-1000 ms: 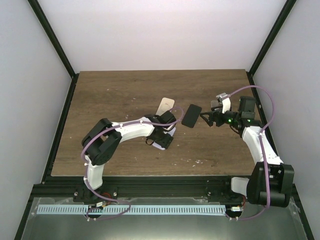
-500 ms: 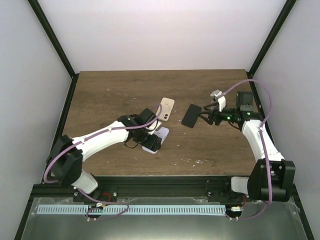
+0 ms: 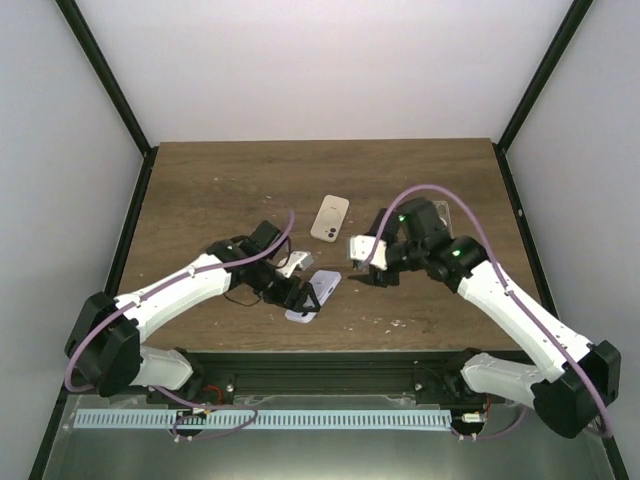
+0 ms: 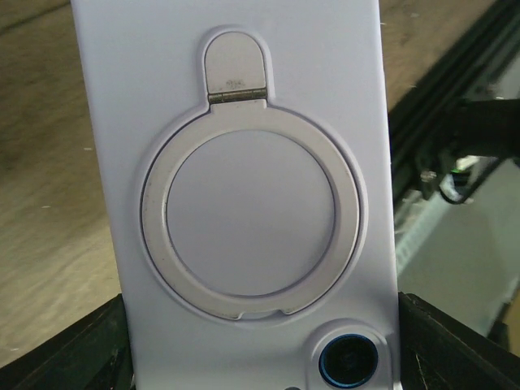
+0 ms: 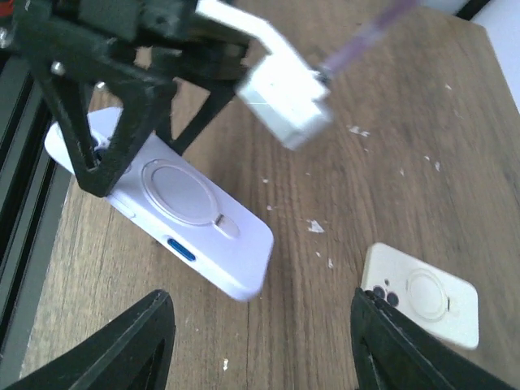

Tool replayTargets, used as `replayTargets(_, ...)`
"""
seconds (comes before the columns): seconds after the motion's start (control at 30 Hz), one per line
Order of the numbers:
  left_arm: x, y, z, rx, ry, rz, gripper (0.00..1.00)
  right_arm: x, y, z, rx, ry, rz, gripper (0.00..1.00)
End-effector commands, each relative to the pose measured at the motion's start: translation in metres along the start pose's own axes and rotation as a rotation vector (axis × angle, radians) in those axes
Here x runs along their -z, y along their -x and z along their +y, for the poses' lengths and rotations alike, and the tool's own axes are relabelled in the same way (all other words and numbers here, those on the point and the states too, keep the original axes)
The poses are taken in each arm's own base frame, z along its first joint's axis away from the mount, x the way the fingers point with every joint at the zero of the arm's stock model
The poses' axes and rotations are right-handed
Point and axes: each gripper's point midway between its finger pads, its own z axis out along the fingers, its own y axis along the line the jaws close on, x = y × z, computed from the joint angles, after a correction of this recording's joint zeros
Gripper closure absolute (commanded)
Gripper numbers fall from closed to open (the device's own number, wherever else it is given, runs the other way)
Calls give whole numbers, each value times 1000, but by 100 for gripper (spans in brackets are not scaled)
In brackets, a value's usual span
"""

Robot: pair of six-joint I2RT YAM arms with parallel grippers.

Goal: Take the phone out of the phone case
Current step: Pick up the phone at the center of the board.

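Observation:
A lilac phone case (image 3: 320,287) with a round ring stand is held up above the table near the front edge. It fills the left wrist view (image 4: 244,203), where a blue-ringed camera hole (image 4: 348,361) shows. My left gripper (image 3: 298,292) grips its near end, one black finger (image 4: 73,349) on each side. My right gripper (image 3: 366,266) hovers just right of the case, open and empty (image 5: 268,357). The right wrist view shows the case (image 5: 175,215) below it, with a blue side button. The black slab that lay beside my right gripper earlier is out of view.
A cream phone with a ring on its back (image 3: 330,217) lies flat behind the case, and shows in the right wrist view (image 5: 422,292). The black front rail (image 3: 320,365) runs close in front of the case. White crumbs dot the wood (image 5: 315,227).
My right arm has swung left to the table's middle, and the black slab that lay on the table no longer shows. My left gripper has pulled the lilac case a little towards the front edge.

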Motion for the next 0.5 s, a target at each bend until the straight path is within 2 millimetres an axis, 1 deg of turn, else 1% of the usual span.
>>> replayTargets(0.0,15,6,-39,-42,-189,-32,52,-20,-19,18,218,1,193,41)
replayTargets(0.23,16,2,-45,-36,-230,-17,52,-37,-13,39,404,29,260,41)
replayTargets(0.47,15,4,-44,-32,-221,-18,53,-51,-21,55,496,55,320,45)
